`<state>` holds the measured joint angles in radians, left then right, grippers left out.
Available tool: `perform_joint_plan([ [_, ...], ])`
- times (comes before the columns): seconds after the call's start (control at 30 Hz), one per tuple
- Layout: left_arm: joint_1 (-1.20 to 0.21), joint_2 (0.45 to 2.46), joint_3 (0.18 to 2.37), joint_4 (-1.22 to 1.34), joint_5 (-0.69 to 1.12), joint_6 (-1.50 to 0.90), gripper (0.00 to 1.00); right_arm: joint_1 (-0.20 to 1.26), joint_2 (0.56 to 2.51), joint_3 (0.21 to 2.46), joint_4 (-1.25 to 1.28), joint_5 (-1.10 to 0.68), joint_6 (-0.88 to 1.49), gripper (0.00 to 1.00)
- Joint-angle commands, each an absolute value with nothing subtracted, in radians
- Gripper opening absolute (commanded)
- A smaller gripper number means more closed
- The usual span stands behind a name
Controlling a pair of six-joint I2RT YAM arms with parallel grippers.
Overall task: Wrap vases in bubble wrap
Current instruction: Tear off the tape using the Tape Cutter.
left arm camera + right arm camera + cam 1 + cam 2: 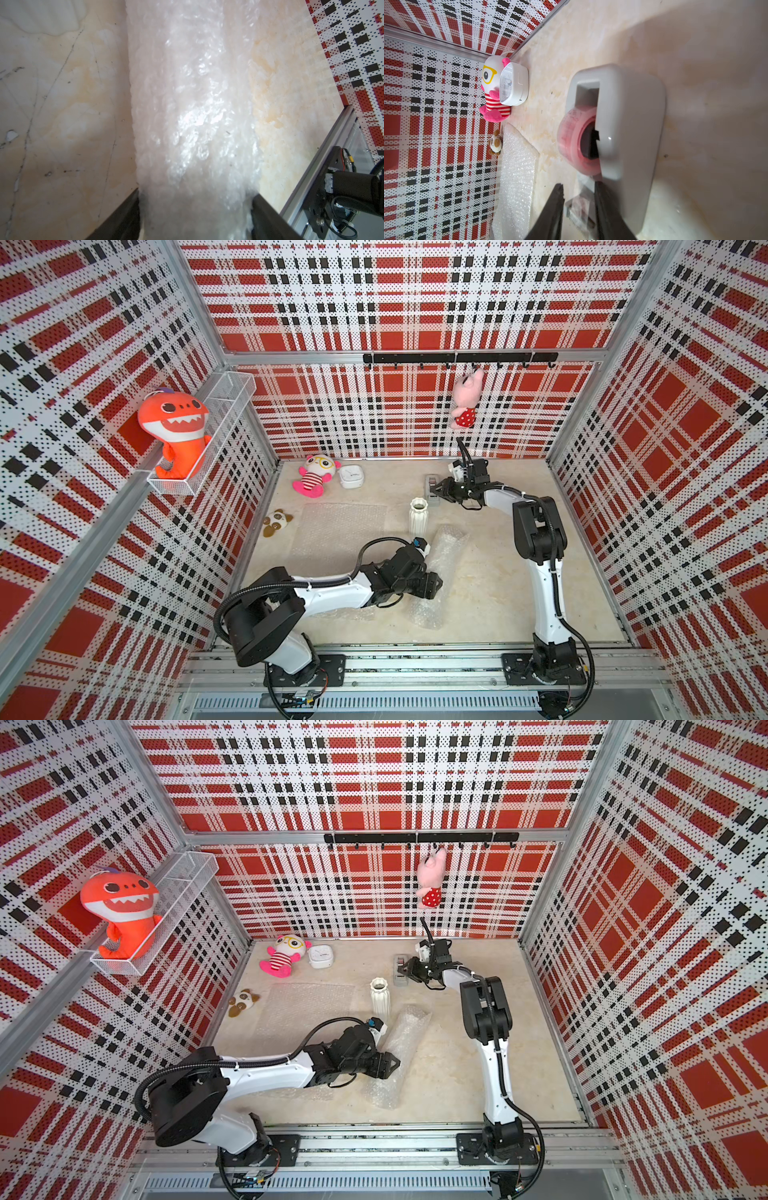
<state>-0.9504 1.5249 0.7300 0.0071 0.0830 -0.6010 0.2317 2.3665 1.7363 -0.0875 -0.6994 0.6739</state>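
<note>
Left gripper held low over the marbled table, jaws part-open around a bubble wrap roll (contents unclear), right gripper stretched rearward, jaws part-open around the tab of the tape dispenser, vase stood upright between them, plaid walls around.

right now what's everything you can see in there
vase: 1, white, upright, middle of the table
bubble wrap sheet: 1, clear, flat, left of the vase
bubble wrap roll: 1, clear, lying in front of the vase; contents unclear
tape dispenser: 1, grey with pink tape, back of table
box: 1, white, back of table
shark toy: 1, orange, in white wire basket on side wall
pig toy: 1, pink, hanging from black hook rail
doll: 1, white and pink, beside the box
small toy: 1, brown and white, table's edge
left gripper: 1, black, jaws part-open around the roll
right gripper: 1, black, jaws apart around the tape's end
</note>
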Motion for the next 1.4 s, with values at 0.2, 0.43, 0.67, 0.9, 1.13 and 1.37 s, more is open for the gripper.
perform_joint_plan([
  [0.2, -0.952, 1.531, 0.719, -0.034, 0.055, -0.603, 0.75, 0.254, 2.409, 1.749, -0.138, -0.772, 0.674, 0.25],
  [0.43, -0.951, 1.535, 0.724, -0.034, 0.054, -0.601, 0.75, 0.258, 2.428, 1.764, -0.132, -0.783, 0.676, 0.23],
  [0.67, -0.951, 1.533, 0.723, -0.036, 0.053, -0.601, 0.74, 0.258, 2.400, 1.728, -0.095, -0.788, 0.696, 0.18],
  [0.9, -0.948, 1.534, 0.724, -0.038, 0.055, -0.600, 0.74, 0.258, 2.367, 1.721, -0.064, -0.799, 0.734, 0.08],
  [1.13, -0.948, 1.537, 0.719, -0.032, 0.059, -0.603, 0.74, 0.256, 2.301, 1.699, 0.002, -0.813, 0.798, 0.00],
  [1.37, -0.949, 1.530, 0.705, -0.015, 0.061, -0.610, 0.74, 0.252, 2.215, 1.645, 0.031, -0.811, 0.810, 0.00],
])
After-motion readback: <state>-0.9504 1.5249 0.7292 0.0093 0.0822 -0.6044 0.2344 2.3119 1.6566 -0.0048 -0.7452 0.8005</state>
